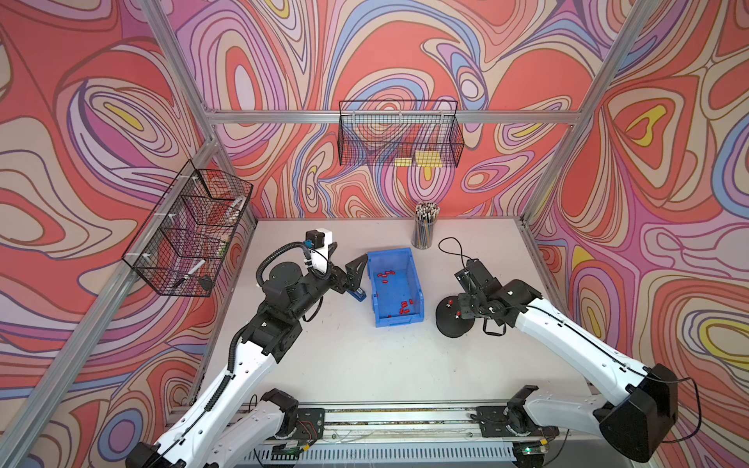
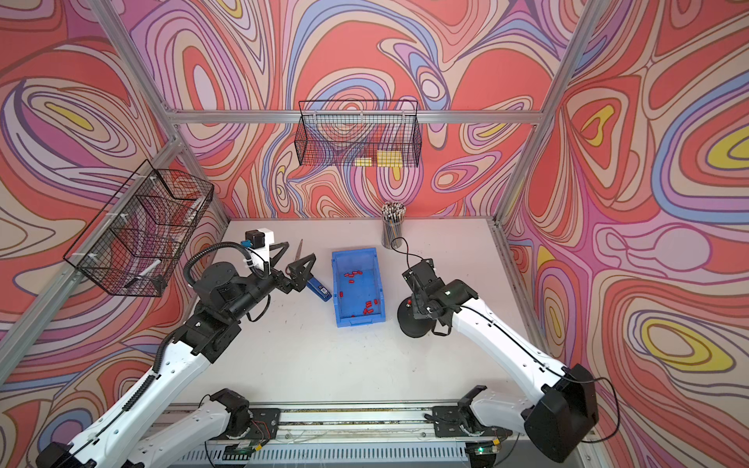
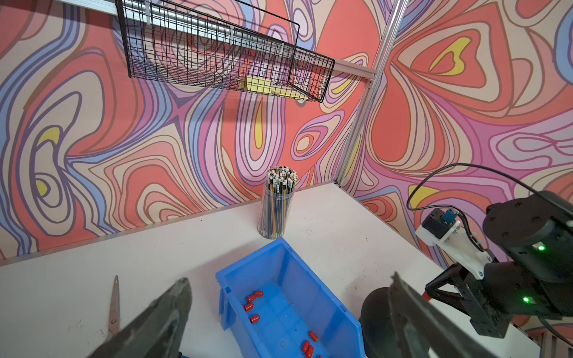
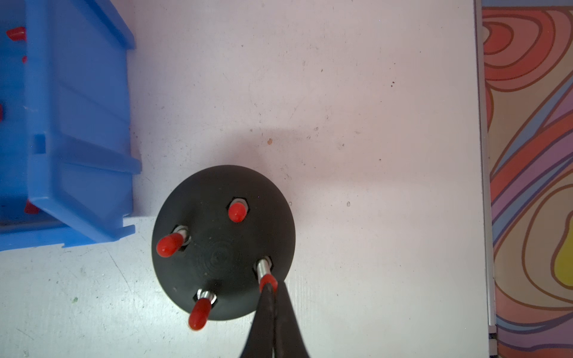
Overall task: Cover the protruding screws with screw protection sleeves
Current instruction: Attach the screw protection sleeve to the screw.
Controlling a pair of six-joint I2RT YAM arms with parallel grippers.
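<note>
Two grippers for your log: right gripper [image 4: 273,286], jaws pinched shut on a red screw protection sleeve [image 4: 269,280] seated on the tip of one protruding screw [image 4: 263,268]; left gripper [image 3: 290,279], spread wide, empty, just beside the blue bin [image 3: 328,297]. Under your right gripper, the black base [image 4: 223,248], beside the bin, its three other screws capped red. Bin contents: loose sleeves [image 3: 254,318]. Pencil cup [image 3: 276,204] beyond the bin.

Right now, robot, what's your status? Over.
Left gripper open beside blue bin. Right gripper shut on last red cap, partway onto fourth screw. Other three screws capped. Nothing in the way.
</note>
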